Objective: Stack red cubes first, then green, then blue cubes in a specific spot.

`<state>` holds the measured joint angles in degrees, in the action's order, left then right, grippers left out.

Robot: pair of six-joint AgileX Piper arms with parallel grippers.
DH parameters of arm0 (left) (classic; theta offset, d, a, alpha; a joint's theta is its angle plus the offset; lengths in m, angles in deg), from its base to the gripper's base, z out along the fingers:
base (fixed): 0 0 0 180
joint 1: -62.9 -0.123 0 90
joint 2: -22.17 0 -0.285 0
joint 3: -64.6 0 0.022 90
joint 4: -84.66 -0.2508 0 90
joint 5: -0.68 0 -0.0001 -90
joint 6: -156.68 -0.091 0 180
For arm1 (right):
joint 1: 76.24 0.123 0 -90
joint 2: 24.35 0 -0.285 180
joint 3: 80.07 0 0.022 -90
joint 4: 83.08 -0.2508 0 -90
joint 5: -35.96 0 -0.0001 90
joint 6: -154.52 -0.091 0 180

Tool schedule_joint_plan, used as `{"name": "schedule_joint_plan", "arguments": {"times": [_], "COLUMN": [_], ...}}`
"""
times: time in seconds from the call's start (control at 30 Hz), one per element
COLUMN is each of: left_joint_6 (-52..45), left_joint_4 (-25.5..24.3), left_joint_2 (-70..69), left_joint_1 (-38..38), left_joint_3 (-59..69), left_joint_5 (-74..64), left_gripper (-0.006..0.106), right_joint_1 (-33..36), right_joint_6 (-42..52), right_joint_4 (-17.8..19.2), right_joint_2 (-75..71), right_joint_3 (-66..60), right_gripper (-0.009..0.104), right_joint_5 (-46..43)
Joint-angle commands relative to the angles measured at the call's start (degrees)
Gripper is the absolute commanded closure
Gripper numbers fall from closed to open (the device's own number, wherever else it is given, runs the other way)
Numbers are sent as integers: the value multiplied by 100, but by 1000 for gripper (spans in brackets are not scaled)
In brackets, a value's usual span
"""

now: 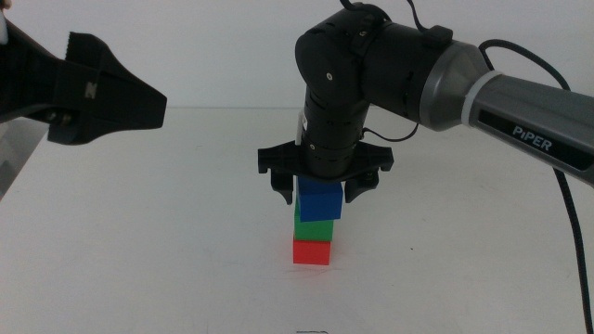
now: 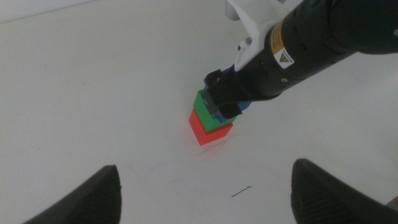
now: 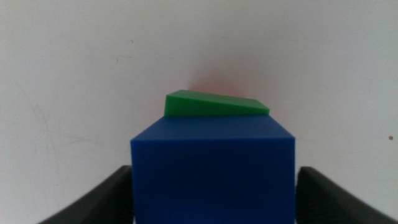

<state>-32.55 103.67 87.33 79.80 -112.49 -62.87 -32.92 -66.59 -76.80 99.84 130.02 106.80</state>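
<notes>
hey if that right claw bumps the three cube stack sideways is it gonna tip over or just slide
Probably tip. The stack is three cubes tall on one cube's footprint, and the blue cube sits slightly offset on the green cube. The matte faces look grippy, so the red cube may hold while upper cubes topple. The right claw stands open beside blue; the left claw waits aside.

- The middle camera is looking forward and down across the white table (image 1: 139,232), taking in the whole cube stack (image 1: 314,227) from some way back.
- The left wrist camera is looking down at that stack (image 2: 213,118) from well off to one side.
- The right wrist camera is sitting right above the stack, the blue cube (image 3: 211,168) filling its view.
- All three are sharing the stack.
</notes>
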Motion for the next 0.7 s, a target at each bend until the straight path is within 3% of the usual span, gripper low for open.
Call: {"name": "schedule_joint_plan", "arguments": {"times": [0.0, 0.37, 0.67], "left_joint_6": [-14, -14, -14], "left_joint_4": [159, 159, 159], "left_joint_2": [-53, -53, -53], "left_joint_1": [11, 11, 11], "left_joint_3": [-145, -145, -145], "left_joint_5": [313, 313, 313], "left_gripper": [7, 7, 7], "right_joint_1": [-7, -106, -954], "right_joint_6": [55, 545, 1507], "right_joint_4": [132, 79, 48], "right_joint_2": [-330, -918, -2020], "right_joint_3": [128, 232, 103], "right_gripper": [24, 21, 21], "right_joint_5": [12, 114, 203]}}
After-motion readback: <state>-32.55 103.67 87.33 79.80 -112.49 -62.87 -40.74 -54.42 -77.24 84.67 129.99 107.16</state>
